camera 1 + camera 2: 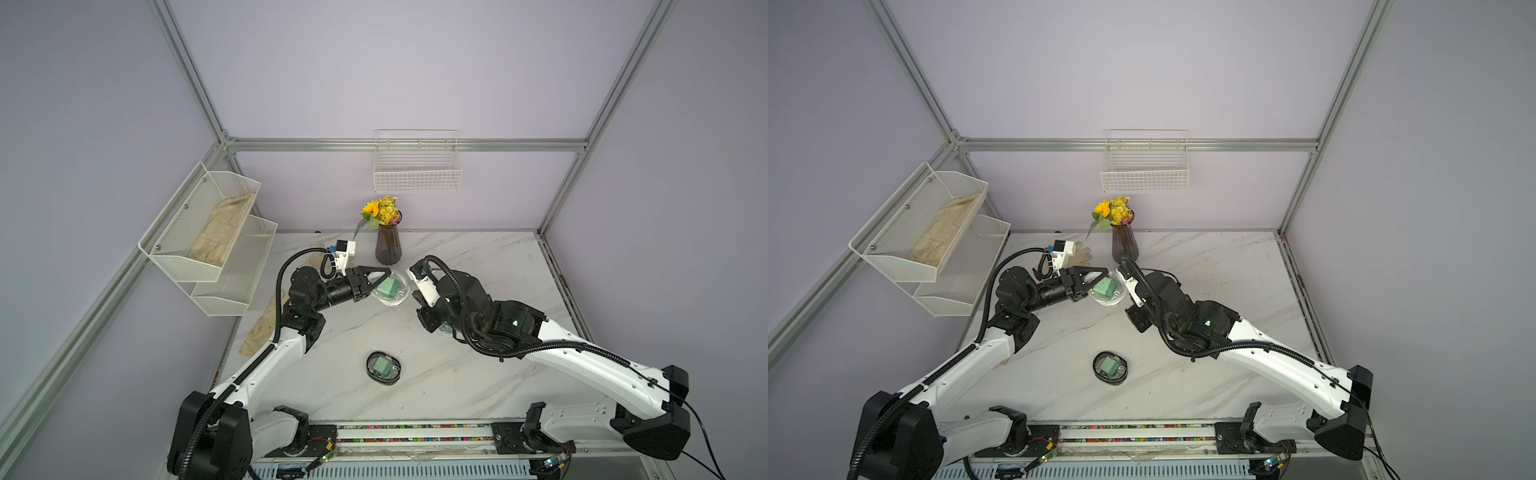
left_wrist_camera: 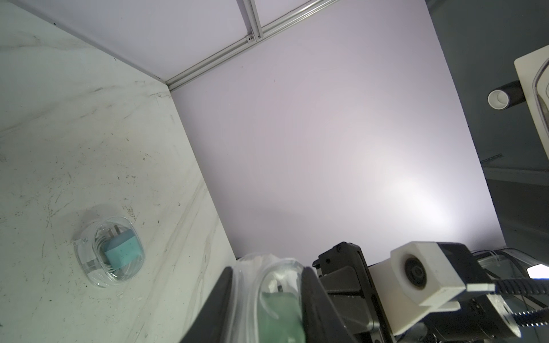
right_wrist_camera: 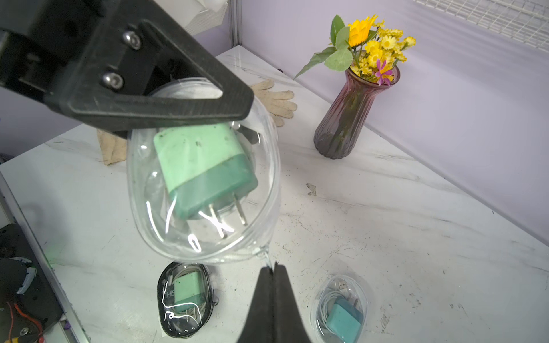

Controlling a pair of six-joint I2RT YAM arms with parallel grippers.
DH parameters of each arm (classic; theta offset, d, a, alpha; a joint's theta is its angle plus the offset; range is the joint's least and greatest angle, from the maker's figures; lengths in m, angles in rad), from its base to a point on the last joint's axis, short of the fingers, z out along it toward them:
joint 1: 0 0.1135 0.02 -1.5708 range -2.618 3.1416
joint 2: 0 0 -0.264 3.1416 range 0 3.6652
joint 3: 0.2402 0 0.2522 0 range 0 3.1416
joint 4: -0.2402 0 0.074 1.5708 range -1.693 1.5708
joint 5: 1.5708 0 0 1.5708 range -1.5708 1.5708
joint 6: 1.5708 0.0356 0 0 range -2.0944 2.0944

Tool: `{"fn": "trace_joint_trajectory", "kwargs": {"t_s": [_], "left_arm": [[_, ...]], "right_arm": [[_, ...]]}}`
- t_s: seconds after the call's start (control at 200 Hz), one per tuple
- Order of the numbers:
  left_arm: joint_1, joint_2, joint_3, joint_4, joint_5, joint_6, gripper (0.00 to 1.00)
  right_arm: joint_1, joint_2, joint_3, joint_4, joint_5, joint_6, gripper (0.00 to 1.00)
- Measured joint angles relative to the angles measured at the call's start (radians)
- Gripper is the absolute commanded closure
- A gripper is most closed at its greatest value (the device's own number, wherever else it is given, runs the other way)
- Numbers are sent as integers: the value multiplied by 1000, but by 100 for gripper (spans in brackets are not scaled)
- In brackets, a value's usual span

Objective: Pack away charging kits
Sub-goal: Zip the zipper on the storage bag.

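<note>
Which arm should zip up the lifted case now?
Right: the right claw is shut on what looks like the pull tab of the clear case, which the left claw holds aloft.

Robotics lab test cell: silver aluminium frame bars [image 1: 407, 144] edge lilac wall panels [image 1: 374, 75] around a white marble-patterned tabletop [image 1: 457, 386]. A white-and-black left robot arm [image 1: 270, 361] and matching right robot arm [image 1: 582, 361] are mounted on a front rail [image 1: 415, 436]. A purple ribbed flower vase [image 1: 387, 247] stands at the back.

Table [image 1: 478, 270] layout.
Case [image 1: 392, 293] between my left gripper [image 1: 383, 283] and right gripper [image 3: 273, 271]; vase [image 1: 388, 247] behind it; second case [image 1: 384, 368] in front; third case [image 3: 341, 308] beneath my right arm [image 1: 561, 349].
</note>
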Motion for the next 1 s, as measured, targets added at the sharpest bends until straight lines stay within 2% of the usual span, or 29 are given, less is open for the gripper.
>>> {"fn": "trace_joint_trajectory", "kwargs": {"t_s": [0.24,0.365,0.43,0.455,0.5,0.58,0.75,0.855,1.0], "left_arm": [[29,-11,0,0,129,42,100],[51,-46,0,-101,127,112,100],[65,-71,0,-117,125,127,100],[68,-76,0,-114,127,127,100],[71,-81,0,-100,137,125,100],[70,-70,0,-59,169,102,100],[70,-24,0,29,241,39,100],[70,-23,0,46,259,22,100],[70,-23,0,57,276,13,100]], "right_arm": [[-13,18,20,-48,67,-45,100],[-14,24,58,-45,-13,-59,100],[-13,7,63,-39,-98,-60,73],[-13,-2,63,-39,-135,-56,68],[-13,-19,63,-40,-200,-55,61],[-13,-38,63,-42,-308,-48,56],[-13,-31,60,-46,-431,-40,57],[-13,-29,55,-50,-442,-44,62],[-13,-29,53,-50,-430,-50,64]]}}
